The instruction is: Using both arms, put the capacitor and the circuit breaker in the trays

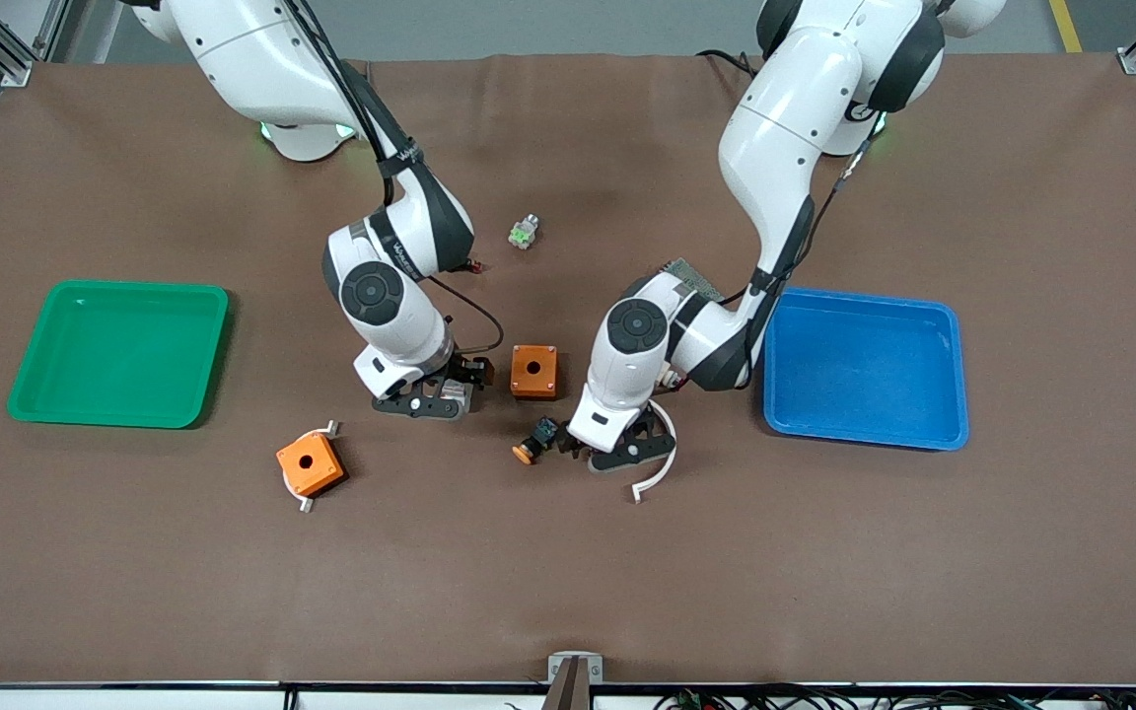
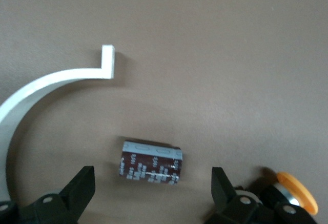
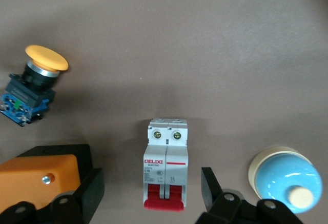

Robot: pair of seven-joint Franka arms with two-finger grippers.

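Your left gripper hangs spread, fingers astride the capacitor, which lies on the table just beside the white curved bracket. Your right gripper is spread too, straddling the circuit breaker beside the orange box. Both look lined up to grasp.

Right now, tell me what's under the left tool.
The capacitor lies on the brown table under the open left tool. What lies under the capacitor is covered.
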